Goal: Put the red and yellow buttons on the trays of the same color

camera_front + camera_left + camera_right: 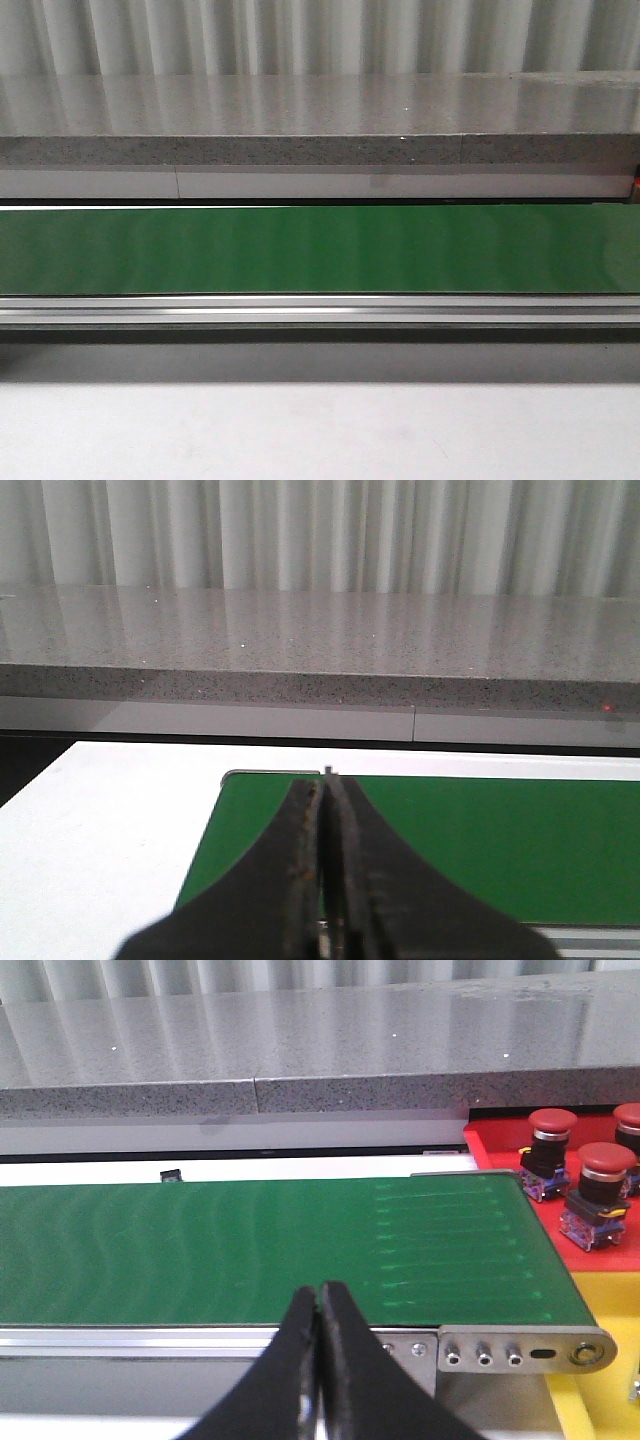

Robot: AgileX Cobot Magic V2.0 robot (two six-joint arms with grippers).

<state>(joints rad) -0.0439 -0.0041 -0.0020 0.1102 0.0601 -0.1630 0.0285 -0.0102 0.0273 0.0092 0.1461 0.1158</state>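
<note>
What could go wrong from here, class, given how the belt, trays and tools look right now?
1. Both the left tool and the right tool are shut, so either must open before any grasp or it may knock a button away.
2. The green belt carries no button yet; one could arrive and pass unnoticed.
3. The red tray already holds three red buttons, so another placement may bump them.

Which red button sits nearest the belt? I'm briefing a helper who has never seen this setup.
Follow the green conveyor belt to its end in the right wrist view, where the red tray begins. Of three red mushroom-capped buttons there, it is the one closest to the belt's far corner.
</note>
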